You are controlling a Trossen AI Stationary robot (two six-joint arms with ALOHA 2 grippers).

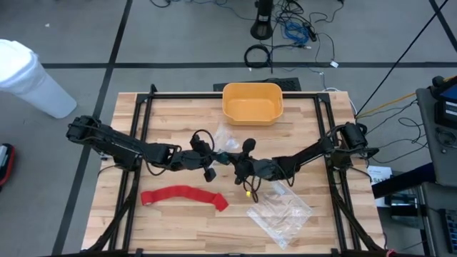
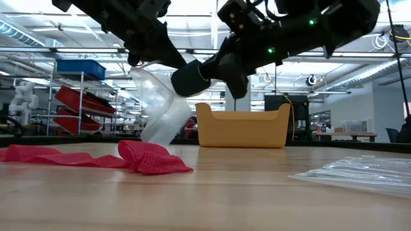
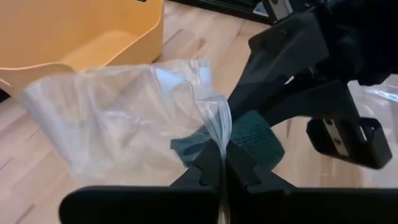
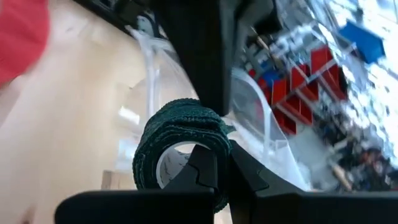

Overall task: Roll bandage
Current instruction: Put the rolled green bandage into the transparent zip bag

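The red bandage (image 1: pixel 184 195) lies unrolled as a flat strip on the table's near left, one end bunched (image 2: pixel 154 159). No gripper touches it. Above the table's middle my left gripper (image 3: pixel 222 171) is shut on a clear plastic bag (image 3: pixel 112 118). My right gripper (image 4: pixel 219 168) faces it, shut on a dark green roll (image 4: pixel 180 134). The roll (image 3: pixel 252 142) sits right at the bag's pinched edge. In the high view the two grippers meet at the table's centre, left (image 1: pixel 216 159) and right (image 1: pixel 234 164). My left gripper pinches the bag's gathered edge (image 3: pixel 219 124) between its two fingers, coming slanting down from the table's left. The bag (image 2: pixel 164 115) hangs slack beyond and below the fingers. Whether its lower end touches the table, I cannot tell. My right gripper holds the green roll by the wall of its ring (image 4: pixel 217 140), seemingly one finger in the hollow and one outside. The fingers come nearly level from the table's right. The roll is lifted clear of the table, its open end (image 4: pixel 177 163) toward the wrist.
A yellow bin (image 1: pixel 252 102) stands at the table's far middle. A second clear plastic bag (image 1: pixel 280 210) lies flat at the near right. A black frame (image 1: pixel 143 135) runs along the table's sides.
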